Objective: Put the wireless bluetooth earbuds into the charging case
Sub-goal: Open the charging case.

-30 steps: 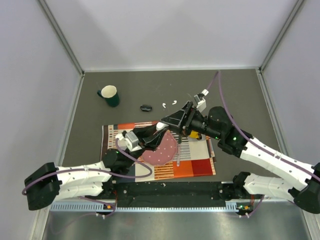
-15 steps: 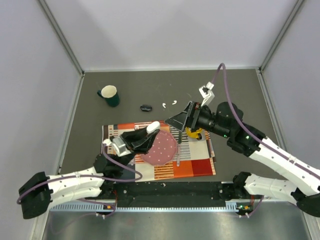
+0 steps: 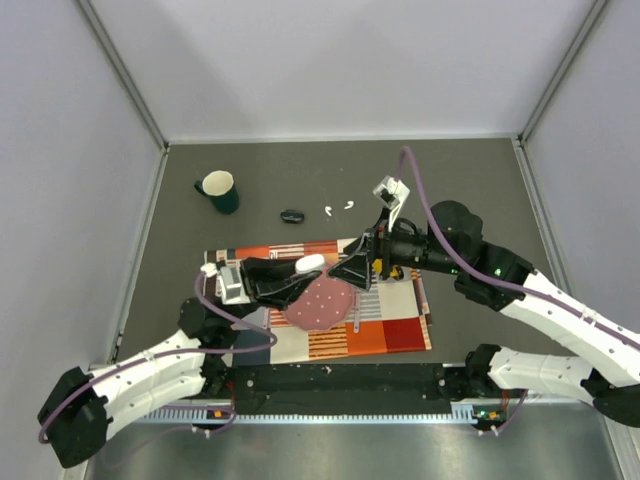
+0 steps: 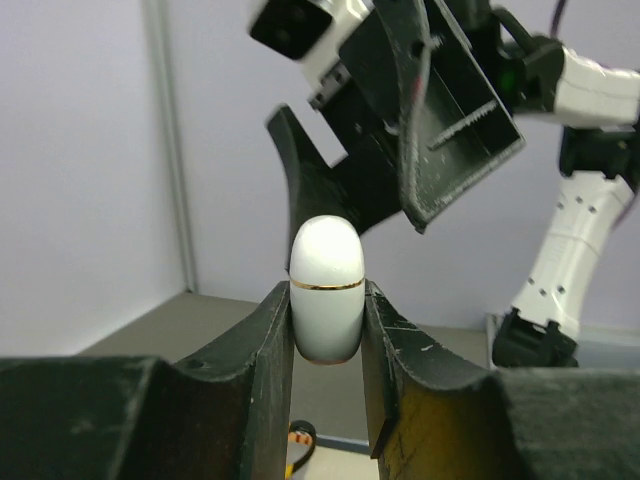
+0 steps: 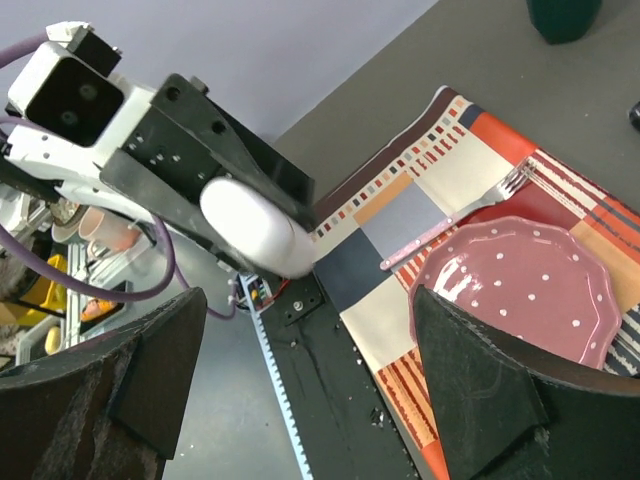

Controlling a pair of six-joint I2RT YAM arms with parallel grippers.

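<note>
Left fingers (image 4: 272, 350) are pinching the case (image 4: 326, 288), lifted off the worktop (image 3: 480, 190) above the mat (image 3: 390, 330), near the pink plate (image 3: 320, 305). The grip sits on the lower half with the rounded top sticking out past the fingertips. The thin gold seam just clears the fingertips and the lid looks shut. Probably held up like this so the other arm can get at the top, i.e. a brace for opening the lid or a handover; can't tell which.

Right fingers (image 5: 120, 390) are spread wide with nothing between them, pointed at the case from the opposite side. In the right wrist view the case (image 5: 255, 225) lies ahead of the gap, up and a bit left of centre, not yet between the tips. From above, right fingers (image 3: 355, 270) are just beside the case (image 3: 310, 263); contact is not clear, and it looks apart.

Earbuds (image 3: 328, 210) are both on bare worktop beyond the far edge of the mat, close together, right of a black oval thing (image 3: 291, 215). They are well apart from both sets of fingers and neither is in the case. A green mug (image 3: 218, 190) sits far left, not involved.

Judgement: early stage, the case needs opening before any earbud gets picked. Risk: the smooth rounded case could slip or twist in the pinch when pushed from the top.
</note>
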